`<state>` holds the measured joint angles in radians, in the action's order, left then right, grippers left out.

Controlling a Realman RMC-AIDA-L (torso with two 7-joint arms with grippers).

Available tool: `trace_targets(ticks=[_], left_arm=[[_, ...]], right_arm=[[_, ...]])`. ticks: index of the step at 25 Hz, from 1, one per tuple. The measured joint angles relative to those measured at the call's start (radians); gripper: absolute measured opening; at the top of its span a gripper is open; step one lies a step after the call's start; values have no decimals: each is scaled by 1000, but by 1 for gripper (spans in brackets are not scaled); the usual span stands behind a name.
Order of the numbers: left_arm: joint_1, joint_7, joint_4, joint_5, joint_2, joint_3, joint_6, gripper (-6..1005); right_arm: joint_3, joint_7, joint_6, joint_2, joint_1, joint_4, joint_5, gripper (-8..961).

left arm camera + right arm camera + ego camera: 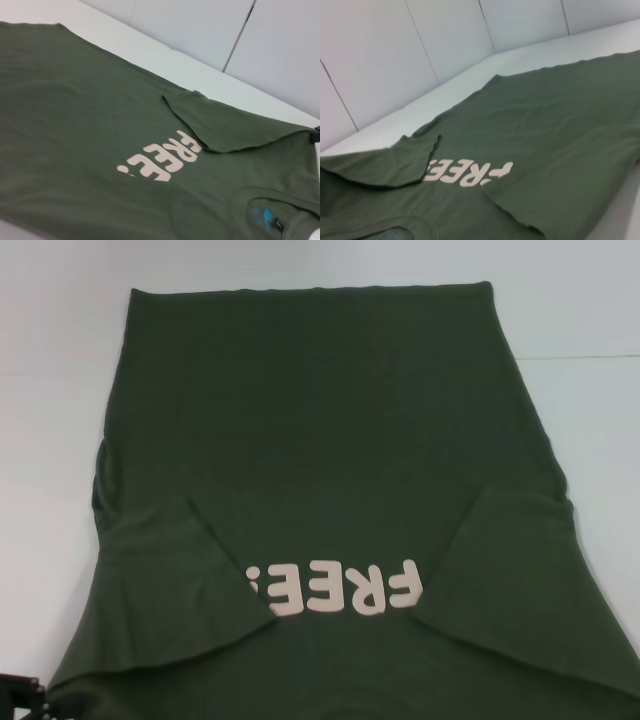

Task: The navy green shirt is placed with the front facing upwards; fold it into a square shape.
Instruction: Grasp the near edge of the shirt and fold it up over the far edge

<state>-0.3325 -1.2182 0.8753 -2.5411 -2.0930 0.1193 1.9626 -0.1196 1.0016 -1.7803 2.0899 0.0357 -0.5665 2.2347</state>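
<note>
the navy green shirt [330, 450] lies flat, front up, on the white table [60, 360], hem at the far edge, collar nearest the robot. both sleeves are folded inward over the chest, flanking the cream "free" lettering [335, 590]. a dark bit at the head view's lower left corner is the left gripper, but its state cannot be told; the right gripper is closed on the near end of the shirt.

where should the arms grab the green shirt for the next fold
Likely the near shoulder corners of the navy green shirt, one from each side: both sleeves already lie folded inward over the chest, and the hem lies flat and straight across the table.
</note>
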Motion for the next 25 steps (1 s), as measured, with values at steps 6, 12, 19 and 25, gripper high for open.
trace_targets(ticks=[6,12,19,25], left_arm=[[-1,17,13,1,11,-37,5,24],[-16,23,-35,30,16,-122,-58,24],[2,75,-92,99,18,-186,-71,25],[3,124,-132,122,14,-189,-91,24]], right_arm=[[42,-39,-41,-1,-24,5,-5,40],[127,-40,-62,1,33,10,-11,40],[197,-55,-91,1,79,33,-12,40],[258,-79,-83,-2,107,61,-13,40]])
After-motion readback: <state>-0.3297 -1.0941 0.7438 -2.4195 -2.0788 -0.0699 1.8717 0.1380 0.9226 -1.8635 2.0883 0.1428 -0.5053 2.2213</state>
